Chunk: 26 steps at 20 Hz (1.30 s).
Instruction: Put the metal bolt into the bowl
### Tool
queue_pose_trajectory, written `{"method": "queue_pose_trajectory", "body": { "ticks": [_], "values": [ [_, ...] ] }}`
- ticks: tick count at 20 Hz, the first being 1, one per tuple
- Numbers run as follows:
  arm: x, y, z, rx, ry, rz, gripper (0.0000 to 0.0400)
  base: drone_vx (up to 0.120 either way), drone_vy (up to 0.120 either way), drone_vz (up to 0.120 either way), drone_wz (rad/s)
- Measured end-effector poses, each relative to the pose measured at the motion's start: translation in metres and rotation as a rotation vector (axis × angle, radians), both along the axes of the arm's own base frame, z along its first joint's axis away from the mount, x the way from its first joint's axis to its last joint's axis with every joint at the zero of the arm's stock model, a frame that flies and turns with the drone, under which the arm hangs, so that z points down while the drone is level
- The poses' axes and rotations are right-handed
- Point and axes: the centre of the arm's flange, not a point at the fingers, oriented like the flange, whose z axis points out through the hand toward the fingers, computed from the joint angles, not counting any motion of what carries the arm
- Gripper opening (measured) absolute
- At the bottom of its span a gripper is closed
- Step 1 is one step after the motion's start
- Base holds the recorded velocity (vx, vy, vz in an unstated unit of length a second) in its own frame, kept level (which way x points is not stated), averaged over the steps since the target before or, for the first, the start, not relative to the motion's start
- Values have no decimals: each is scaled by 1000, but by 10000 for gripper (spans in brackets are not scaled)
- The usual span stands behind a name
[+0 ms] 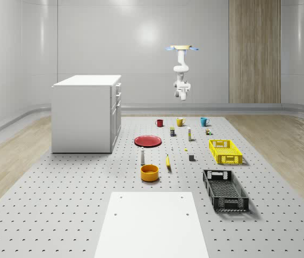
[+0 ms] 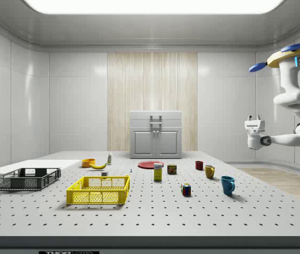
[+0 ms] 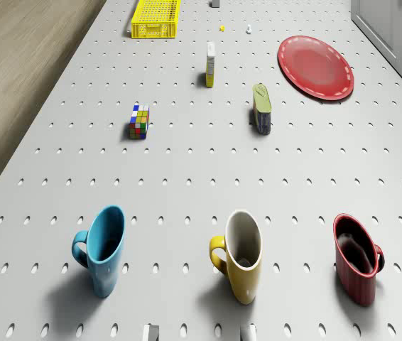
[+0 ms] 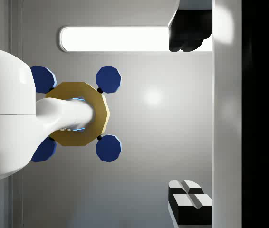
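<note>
The drone (image 1: pixel 182 48) hovers high beyond the bench's (image 1: pixel 77 204) far edge, hand (image 2: pixel 253 123) empty, fingers wide apart. Approach step: it must descend toward the metal bolt (image 1: pixel 172 149), lying mid-bench, just beyond the orange bowl (image 1: pixel 149 172).

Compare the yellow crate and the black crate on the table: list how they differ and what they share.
Colour: the yellow crate is bright yellow, the black crate dark.
Place: in the whole-scene view the yellow crate lies farther back and the black crate nearer the white sheet.
Shape: in that view the black crate looks longer than the yellow crate.
Shared: both are open-topped lattice-walled crates lying flat on the perforated table.
</note>
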Motion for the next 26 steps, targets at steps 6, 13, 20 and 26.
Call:
{"method": "queue_pose_trajectory", "body": {
  "ticks": [6, 13, 20, 26],
  "values": [
    [-4, 0, 43, 0, -5, 0, 400, 0, 0, 0, 0],
    [-1, 0, 78, 0, -10, 0, 400, 34, -57, 0, 0],
    [0, 0, 90, 0, -16, 0, 400, 120, -120, 0, 0],
    [-1, 0, 93, 0, -20, 0, 400, 120, -120, 0, 0]
  ]
}}
